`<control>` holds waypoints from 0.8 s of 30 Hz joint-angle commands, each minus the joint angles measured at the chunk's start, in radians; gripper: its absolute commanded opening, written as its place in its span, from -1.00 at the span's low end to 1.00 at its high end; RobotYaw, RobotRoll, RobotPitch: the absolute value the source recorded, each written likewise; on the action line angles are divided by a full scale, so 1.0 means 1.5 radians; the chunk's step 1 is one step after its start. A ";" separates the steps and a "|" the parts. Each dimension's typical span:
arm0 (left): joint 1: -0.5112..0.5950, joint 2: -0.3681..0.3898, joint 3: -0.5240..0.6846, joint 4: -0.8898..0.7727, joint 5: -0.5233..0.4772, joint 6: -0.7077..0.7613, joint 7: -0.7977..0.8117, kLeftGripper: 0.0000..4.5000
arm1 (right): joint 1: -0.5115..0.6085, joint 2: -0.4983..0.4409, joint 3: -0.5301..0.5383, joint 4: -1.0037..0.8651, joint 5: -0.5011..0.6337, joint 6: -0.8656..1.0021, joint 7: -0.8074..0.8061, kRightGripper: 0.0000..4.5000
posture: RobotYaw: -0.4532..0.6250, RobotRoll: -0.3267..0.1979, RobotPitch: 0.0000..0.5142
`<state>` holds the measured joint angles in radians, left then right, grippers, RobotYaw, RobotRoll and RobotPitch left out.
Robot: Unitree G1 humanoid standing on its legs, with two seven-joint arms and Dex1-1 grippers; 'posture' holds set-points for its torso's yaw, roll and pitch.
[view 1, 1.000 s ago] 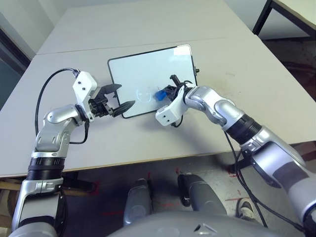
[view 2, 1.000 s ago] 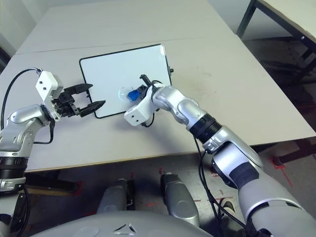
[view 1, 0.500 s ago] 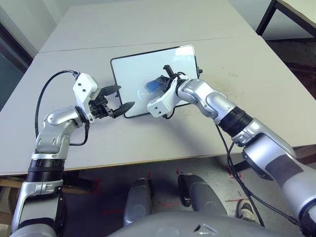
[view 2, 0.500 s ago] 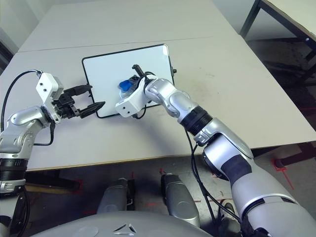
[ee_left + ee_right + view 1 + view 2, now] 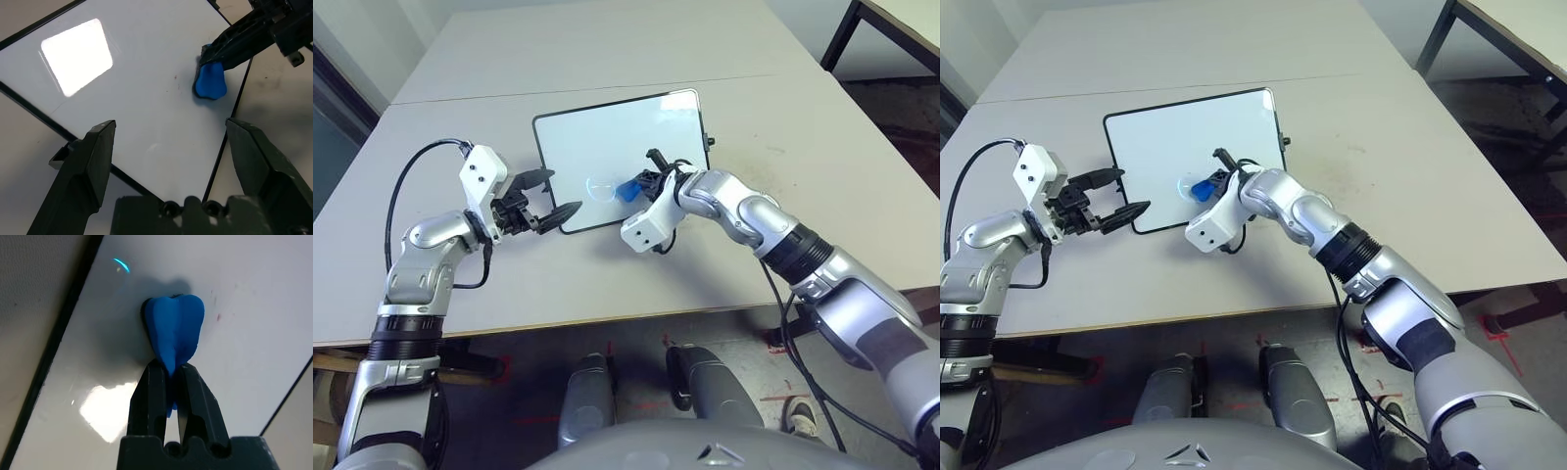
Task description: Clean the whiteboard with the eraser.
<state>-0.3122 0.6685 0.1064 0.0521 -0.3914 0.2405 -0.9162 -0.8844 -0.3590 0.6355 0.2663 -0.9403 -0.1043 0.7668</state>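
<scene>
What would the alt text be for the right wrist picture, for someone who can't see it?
The right pincer, two black fingers shut on the bright blue eraser, presses its far end against the whiteboard. The board's thin black frame runs along one side, with grey table beyond it, and a glare patch shines beside the fingers.

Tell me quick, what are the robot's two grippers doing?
Left gripper: open, holding nothing, by the whiteboard's corner.
Right gripper: shut on the blue eraser, pressing it against the whiteboard.
</scene>
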 commanded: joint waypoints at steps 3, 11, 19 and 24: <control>-0.010 -0.008 -0.005 0.006 0.004 -0.004 -0.005 1.00 | 0.028 -0.017 -0.082 -0.084 0.135 0.068 0.117 -0.95 | -0.37 0.25 -0.57; -0.018 -0.025 -0.015 0.026 0.011 -0.015 -0.011 1.00 | -0.023 -0.057 -0.209 -0.139 0.237 0.314 0.223 -0.95 | -0.43 0.25 -0.55; -0.031 -0.042 -0.024 0.053 0.020 -0.036 -0.013 1.00 | -0.108 -0.105 -0.300 0.047 0.275 0.588 0.164 -0.95 | -0.45 0.25 -0.59; -0.036 -0.049 -0.021 0.064 0.022 -0.049 -0.011 1.00 | -0.121 -0.109 -0.314 0.151 0.316 0.695 0.126 -0.95 | -0.45 0.25 -0.60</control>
<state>-0.3586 0.5998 0.0791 0.1374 -0.3708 0.1824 -0.9274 -1.0510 -0.5224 0.1814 0.4498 -0.4992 0.8862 0.9736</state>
